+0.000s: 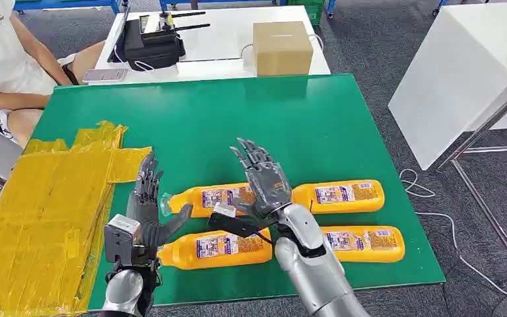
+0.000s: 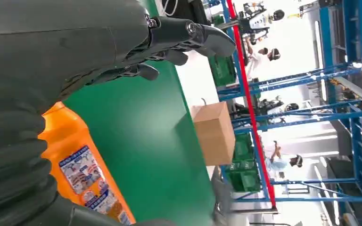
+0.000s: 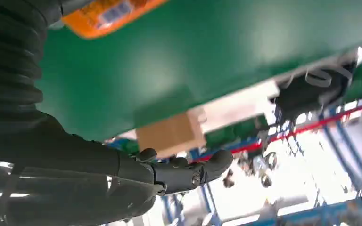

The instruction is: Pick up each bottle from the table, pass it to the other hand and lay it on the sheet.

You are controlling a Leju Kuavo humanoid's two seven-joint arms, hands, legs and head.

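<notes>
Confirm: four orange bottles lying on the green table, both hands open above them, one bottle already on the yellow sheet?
Not quite. The yellow sheet holds no bottle yet, as the head view shows. The rest stands: four orange bottles lie on the green table, with the left hand and right hand open above them.

right robot hand (image 1: 262, 179) hiding part of far-left bottle (image 1: 201, 198), labels unreadable

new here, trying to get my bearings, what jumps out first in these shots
Four orange bottles lie in two rows on the green table. Both robot hands, the left hand and right hand, are open above the near-left bottles. A crinkled yellow sheet covers the table's left edge.
</notes>
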